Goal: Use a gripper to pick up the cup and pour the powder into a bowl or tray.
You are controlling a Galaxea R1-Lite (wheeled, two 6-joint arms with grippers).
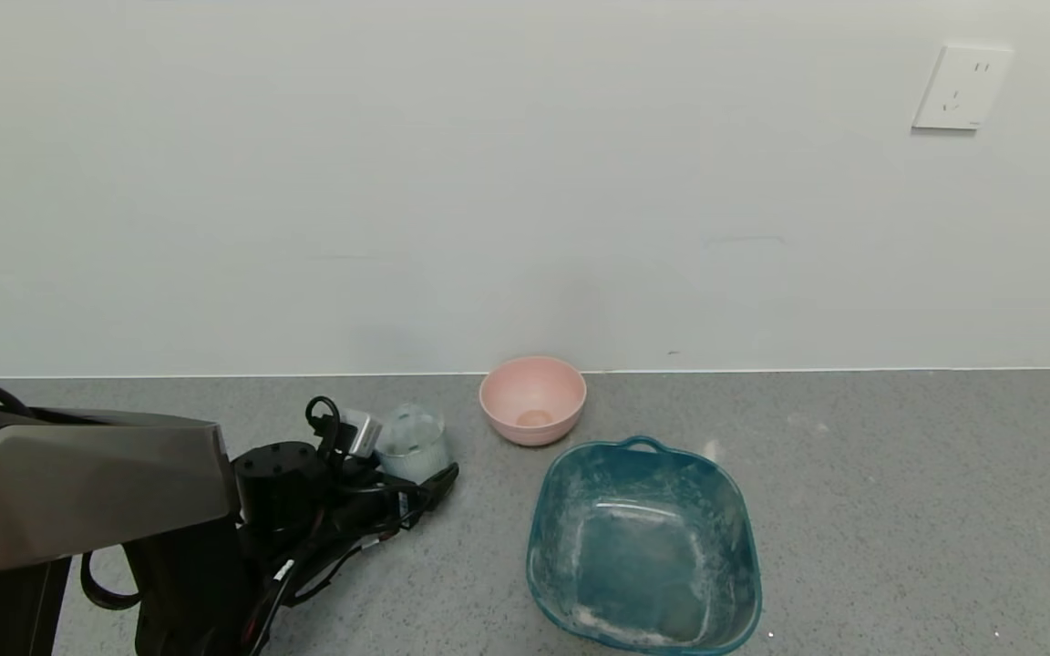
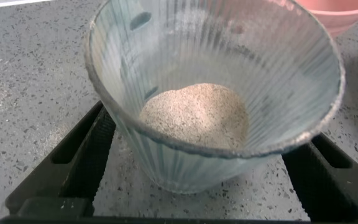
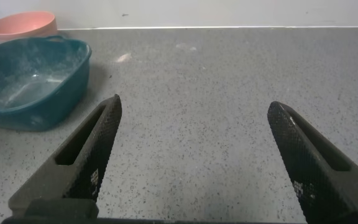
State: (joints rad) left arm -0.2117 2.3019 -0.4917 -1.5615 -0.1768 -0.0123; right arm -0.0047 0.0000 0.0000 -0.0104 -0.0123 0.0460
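The clear ribbed cup point(image 1: 411, 442) stands upright on the grey counter, left of the pink bowl. In the left wrist view the cup point(image 2: 185, 168) holds a small pile of off-white powder point(image 2: 194, 115). My left gripper point(image 1: 417, 461) is open with one finger on each side of the cup, low at counter level; its fingers point(image 2: 86, 155) show a gap to the glass. The teal-blue basin point(image 1: 550, 510) sits to the right of the cup, dusted white inside. My right gripper point(image 3: 194, 106) is open and empty above bare counter, out of the head view.
A small pink bowl point(image 1: 532, 399) stands against the wall behind the basin, also seen in the right wrist view point(image 3: 22, 23) behind the basin point(image 3: 30, 81). A wall socket point(image 1: 961, 88) is at the upper right. The counter meets the white wall behind.
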